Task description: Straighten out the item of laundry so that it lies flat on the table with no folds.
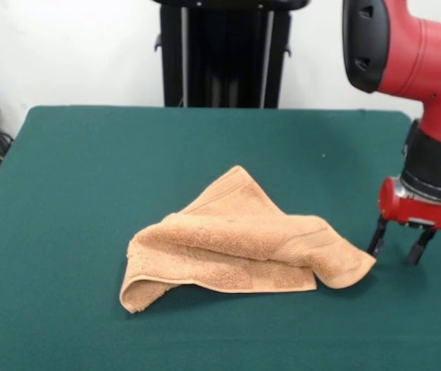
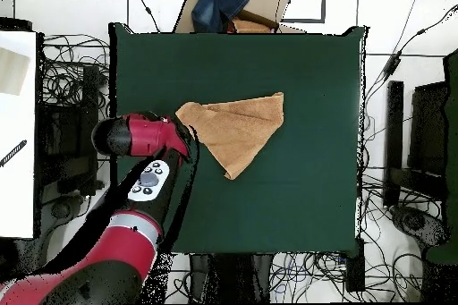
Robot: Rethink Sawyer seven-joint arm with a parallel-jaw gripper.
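Towel: peach-orange terry cloth, lying on the table, roughly mid-table and a little toward the arm's side in the overhead view. Not flat.
Towel shape: folded over itself into a rough triangle. In the front view one point rises toward the far side, one rounded lobe sits at the lower left with its hem curled open, and one corner reaches out to the right.
Towel layers: at least two visible in the front view; the upper layer drapes over a lower one whose hemmed edge shows along the near side.
Band stripe: a woven band is faintly visible near the right-hand corner in the front view.
Table: dark green top, far larger than the towel; bare felt all around the cloth.
Gripper: low over the table, just beside the towel's right-hand corner in the front view. Two dark fingers point down with a clear gap between them; nothing is held between them.
Contact: fingertips stand close to the felt; the nearest finger is just beside the towel corner, and I cannot tell if it touches.
Arm: red and black, reaching in over the table's edge in the overhead view; the wrist covers the gripper there.
Surroundings: cables on the floor around the table; cardboard box with blue cloth past the far edge.
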